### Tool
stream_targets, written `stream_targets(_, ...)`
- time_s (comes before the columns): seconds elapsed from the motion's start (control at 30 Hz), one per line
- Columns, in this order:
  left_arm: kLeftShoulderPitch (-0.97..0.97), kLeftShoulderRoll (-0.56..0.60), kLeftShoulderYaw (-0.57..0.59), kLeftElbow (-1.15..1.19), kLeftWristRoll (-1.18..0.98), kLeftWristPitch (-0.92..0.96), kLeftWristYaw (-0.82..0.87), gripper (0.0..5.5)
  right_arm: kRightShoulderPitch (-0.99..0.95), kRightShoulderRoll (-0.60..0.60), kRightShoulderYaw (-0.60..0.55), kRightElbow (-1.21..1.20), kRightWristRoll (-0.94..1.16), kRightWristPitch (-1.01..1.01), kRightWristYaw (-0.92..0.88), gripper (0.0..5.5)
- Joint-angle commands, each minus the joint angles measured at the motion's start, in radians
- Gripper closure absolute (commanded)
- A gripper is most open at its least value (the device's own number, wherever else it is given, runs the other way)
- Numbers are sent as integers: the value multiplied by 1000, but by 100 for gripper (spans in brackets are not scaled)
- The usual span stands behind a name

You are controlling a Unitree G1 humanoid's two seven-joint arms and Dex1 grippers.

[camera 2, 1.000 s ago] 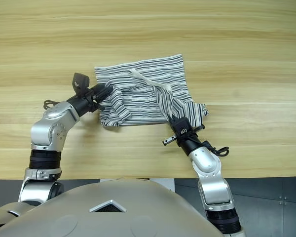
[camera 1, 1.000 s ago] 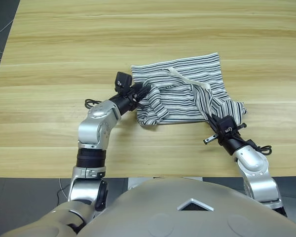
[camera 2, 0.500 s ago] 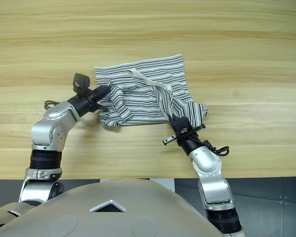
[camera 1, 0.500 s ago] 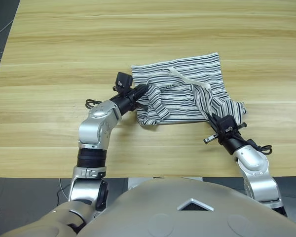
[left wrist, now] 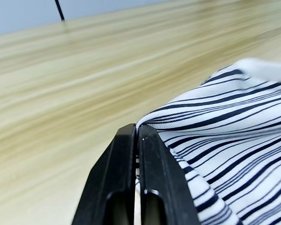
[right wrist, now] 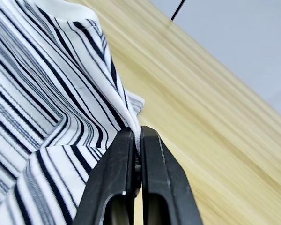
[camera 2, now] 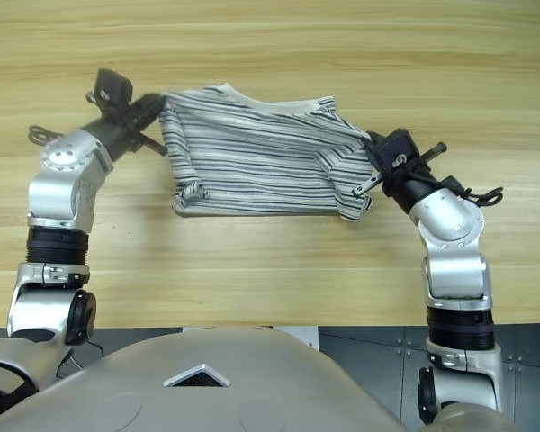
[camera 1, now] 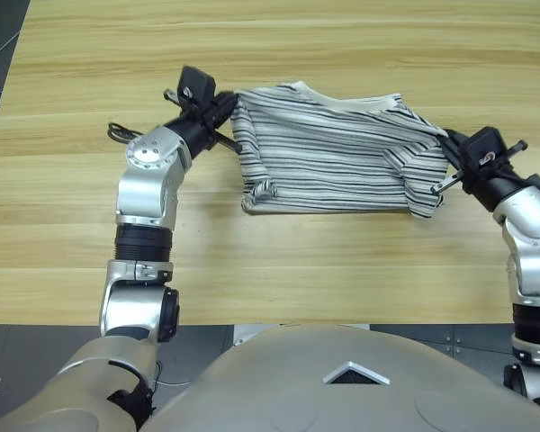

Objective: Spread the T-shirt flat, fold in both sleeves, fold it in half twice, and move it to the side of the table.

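- Left gripper (camera 1: 227,120) pinches the T-shirt (camera 1: 328,148) at 9 o'clock, right gripper (camera 1: 448,155) at 3.
- Pull evenly, then lower it flat; the 6 o'clock hem looks nearly straight.

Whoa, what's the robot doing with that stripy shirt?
It's trying to spread a T-shirt out over the table. Its left fingers are shut on one side of the T-shirt and its right fingers on the other, holding it stretched between them. It isn't flat yet, though the bottom edge is nearly straight, and nothing is folded.
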Motion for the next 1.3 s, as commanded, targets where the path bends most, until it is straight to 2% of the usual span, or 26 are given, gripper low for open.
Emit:
stream_targets(0.03, 56, 1, -30, -94, -75, 60, -119, 536, 49, -83, 39, 47, 47, -12, 173, 540)
stream_targets(0.13, 151, 37, -79, -211, -141, 110, -246, 536, 101, -125, 61, 36, 122, -21, 324, 540)
stream_targets(0.3, 354, 232, -108, -536, -415, 254, -610, 536, 177, -174, -9, -32, 353, 5, 548, 540)
stream_targets(0.47, 494, 383, -73, -686, -597, 392, -730, 536, 233, -247, -106, -79, 591, 100, 748, 540)
stream_targets(0.53, 544, 460, -93, -701, -545, 361, -768, 536, 268, -296, -96, -61, 553, 64, 816, 540)
stream_targets(0.63, 563, 565, -231, -636, -273, 165, -795, 536, 339, -370, -3, -19, 346, -67, 842, 540)
stream_targets(0.73, 548, 574, -328, -541, -66, -5, -757, 536, 354, -396, 100, 51, 155, -195, 815, 540)
stream_targets(0.8, 551, 571, -356, -499, 3, -76, -747, 536, 353, -386, 131, 90, 100, -235, 791, 540)
stream_targets(1.0, 578, 621, -383, -490, 38, -184, -809, 536, 367, -381, 152, 110, 110, -280, 786, 540)
stream_targets(1.1, 577, 617, -373, -483, 21, -214, -816, 496, 345, -375, 150, 126, 124, -277, 785, 540)
stream_targets(1.3, 559, 611, -360, -470, 9, -224, -824, 407, 355, -395, 138, 104, 207, -246, 826, 437)
